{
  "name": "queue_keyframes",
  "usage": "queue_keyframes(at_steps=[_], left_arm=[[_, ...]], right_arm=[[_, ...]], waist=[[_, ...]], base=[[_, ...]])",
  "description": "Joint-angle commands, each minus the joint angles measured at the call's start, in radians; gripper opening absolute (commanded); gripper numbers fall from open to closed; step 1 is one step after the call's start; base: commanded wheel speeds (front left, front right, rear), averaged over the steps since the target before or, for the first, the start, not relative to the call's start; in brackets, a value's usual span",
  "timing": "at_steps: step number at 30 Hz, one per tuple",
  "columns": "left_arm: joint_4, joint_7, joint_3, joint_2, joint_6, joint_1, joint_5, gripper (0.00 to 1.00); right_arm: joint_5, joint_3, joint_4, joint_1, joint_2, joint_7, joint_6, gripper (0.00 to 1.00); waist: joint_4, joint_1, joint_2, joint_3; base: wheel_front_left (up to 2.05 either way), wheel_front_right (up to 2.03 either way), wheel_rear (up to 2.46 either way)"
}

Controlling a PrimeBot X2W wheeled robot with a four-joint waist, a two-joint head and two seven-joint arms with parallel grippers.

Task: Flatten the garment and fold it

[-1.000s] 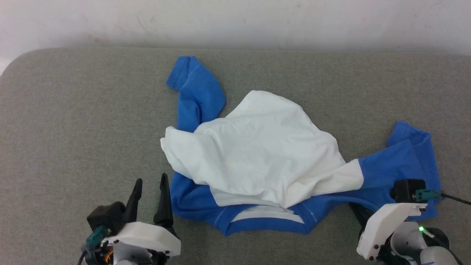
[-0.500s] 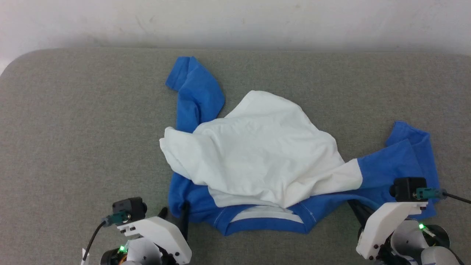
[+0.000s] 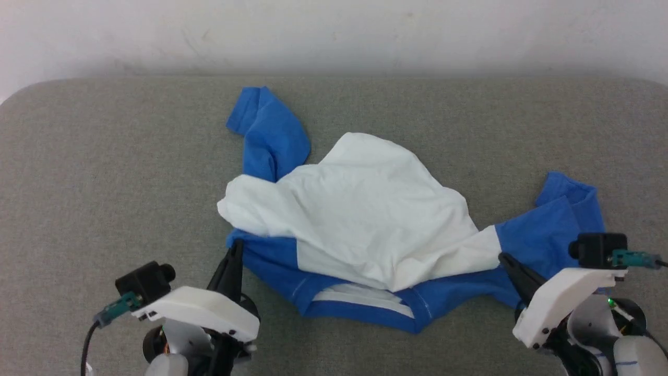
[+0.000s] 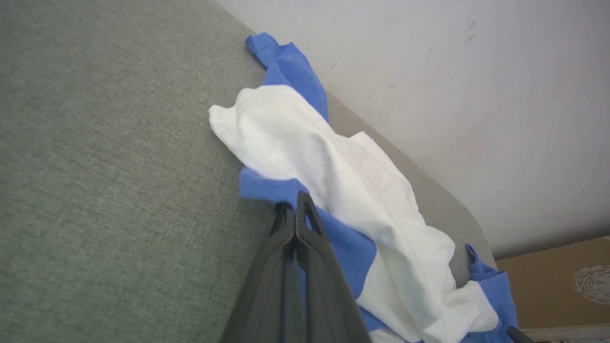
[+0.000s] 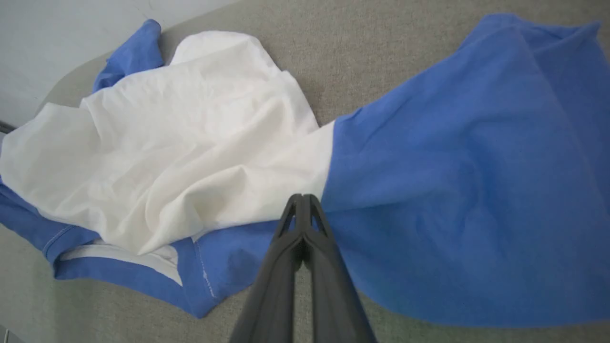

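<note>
ok so the garment [image 3: 365, 209] is lying crumpled on the grey fabric surface [image 3: 104, 156], with the white body bunched up past its blue collar [image 3: 360, 316]. my left gripper [image 3: 236, 249] has its jaws pressed together on the blue shoulder edge just left of that collar. my right gripper [image 3: 505, 258] has its jaws pinching blue fabric well right of the collar, beside the white seam

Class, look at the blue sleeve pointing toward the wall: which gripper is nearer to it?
Left. The left gripper is shut on the T-shirt's blue shoulder on that sleeve's side; the right gripper pinches the cloth by the other sleeve, across the white body.
</note>
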Motion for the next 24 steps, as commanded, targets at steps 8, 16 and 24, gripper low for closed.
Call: queue_keyframes(at_steps=[8, 16, 24], left_arm=[[-0.176, 0.024, 0.005, 0.038, -0.061, -0.250, -0.036, 0.00], [-0.170, 0.114, -0.005, 0.084, -0.049, -0.499, -0.013, 0.00], [-0.081, 0.180, -0.004, 0.134, 0.060, -0.340, 0.048, 1.00]], right_arm=[[0.199, -0.024, -0.179, -0.187, -0.007, 0.122, -0.001, 0.00], [0.217, -0.071, -0.233, -0.358, -0.029, 0.270, -0.001, 0.00], [0.176, -0.089, -0.241, -0.206, -0.006, 0.254, -0.001, 1.00]], waist=[[-0.001, 0.0001, 0.0000, -0.069], [-0.008, 0.0001, 0.0000, -0.122], [-0.011, 0.0001, 0.0000, -0.123]], base=[[0.00, 0.00, 0.00], [0.00, 0.00, 0.00], [0.00, 0.00, 0.00]])
